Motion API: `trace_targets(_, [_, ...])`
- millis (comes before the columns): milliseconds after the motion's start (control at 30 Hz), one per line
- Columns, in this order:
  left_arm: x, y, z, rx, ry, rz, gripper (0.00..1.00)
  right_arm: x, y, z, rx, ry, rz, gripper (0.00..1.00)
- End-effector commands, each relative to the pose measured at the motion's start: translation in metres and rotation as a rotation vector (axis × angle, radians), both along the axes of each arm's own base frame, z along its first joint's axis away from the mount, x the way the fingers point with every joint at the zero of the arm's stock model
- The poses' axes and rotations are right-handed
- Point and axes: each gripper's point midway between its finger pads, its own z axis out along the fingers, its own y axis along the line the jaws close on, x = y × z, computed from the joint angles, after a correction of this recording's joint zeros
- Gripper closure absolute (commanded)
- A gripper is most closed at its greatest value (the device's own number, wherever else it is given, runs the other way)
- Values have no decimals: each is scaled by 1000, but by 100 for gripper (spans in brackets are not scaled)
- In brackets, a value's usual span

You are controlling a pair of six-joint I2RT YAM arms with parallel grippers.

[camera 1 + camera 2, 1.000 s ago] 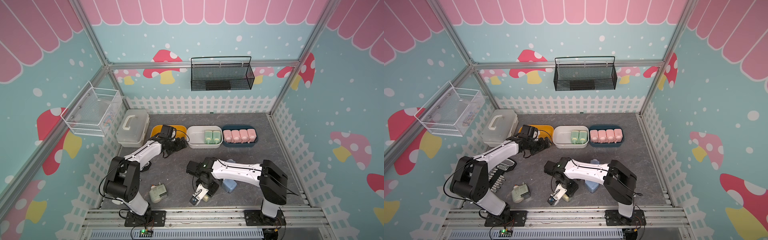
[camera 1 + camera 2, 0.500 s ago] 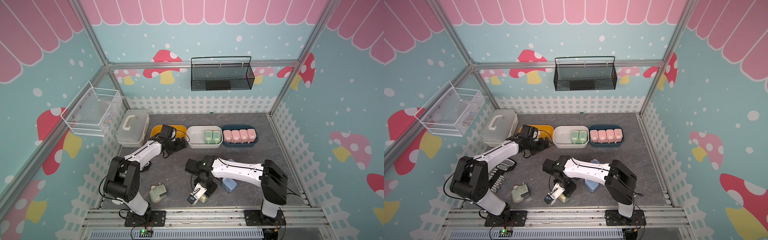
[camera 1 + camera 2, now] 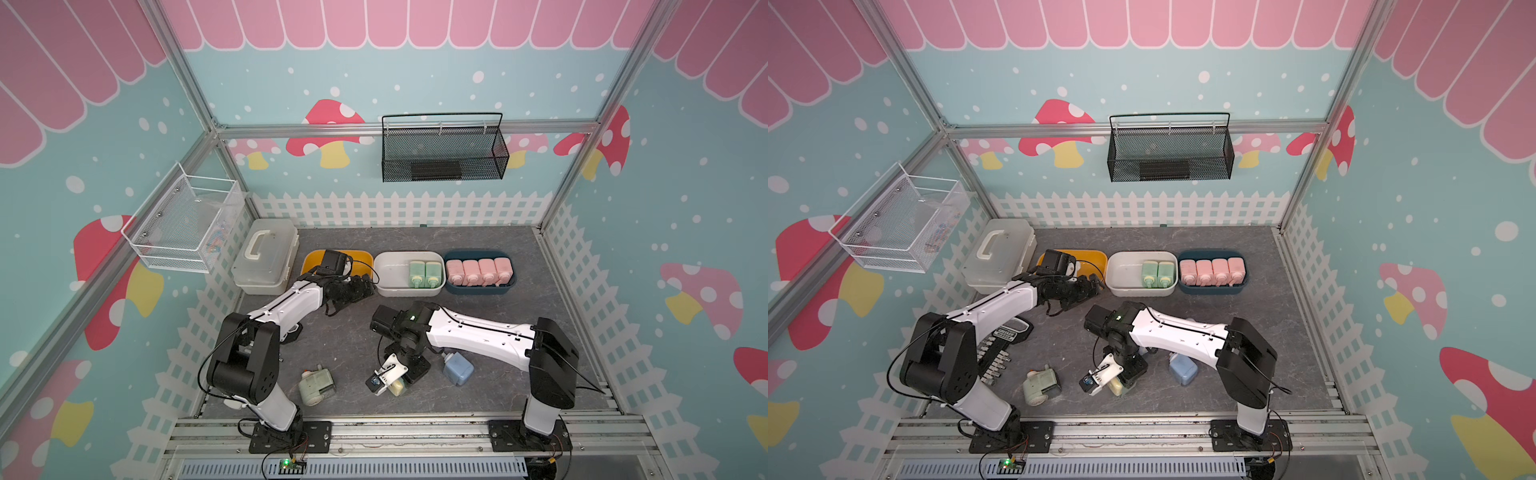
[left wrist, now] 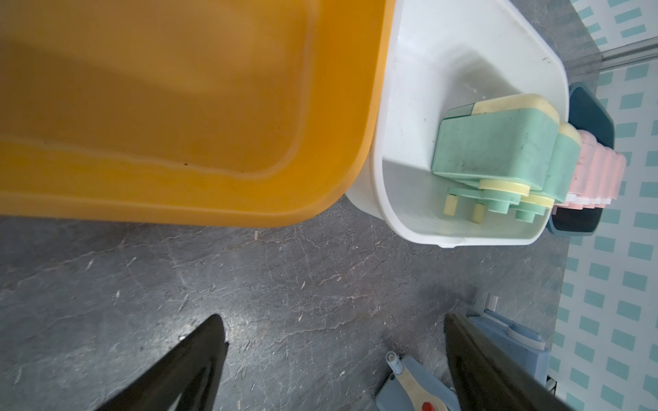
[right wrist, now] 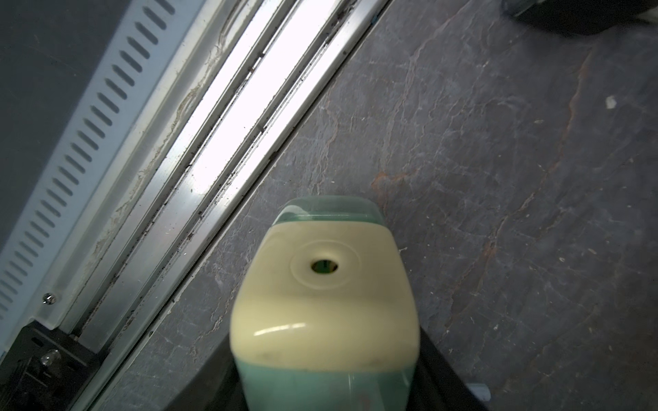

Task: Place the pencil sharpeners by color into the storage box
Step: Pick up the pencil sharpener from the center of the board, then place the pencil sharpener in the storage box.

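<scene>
Right pincer (image 3: 394, 383) is partly closed and grips green sharpener with cream end (image 5: 322, 302), close to front edge of table (image 3: 519, 257). Blue sharpener (image 3: 457, 368) lies just beside that pincer. Second green sharpener (image 3: 318, 384) lies further off. Left pincer (image 4: 334, 370) is spread wide and holds nothing, with yellow bin (image 4: 178, 106) just ahead of it.

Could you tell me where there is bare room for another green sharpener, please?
The white bin's half beside the yellow bin is bare; its two green sharpeners sit toward the navy bin, packed with four pink sharpeners. The yellow bin looks empty. The front floor, around the right claw gripping a green sharpener, is mostly bare.
</scene>
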Motion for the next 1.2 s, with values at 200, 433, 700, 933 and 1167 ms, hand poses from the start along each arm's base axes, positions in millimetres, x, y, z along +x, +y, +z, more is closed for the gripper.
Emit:
trace_targets(200, [6,4,10,-13,-27,9,4,28,13,50,149,-49,-221,100])
trace_targets(433, [7,4,15,-22,-36,14,4,61,15,80,266,-60,-430,100])
trace_targets(700, [7,4,15,-25,-30,20,4,102,4,113,436,-108,-627,100])
trace_targets(933, [9,3,17,-31,-33,23,4,166,-20,126,497,-157,-1022,100])
trace_targets(1167, [10,-1,24,-54,-42,13,4,196,-26,114,463,-99,-1263,100])
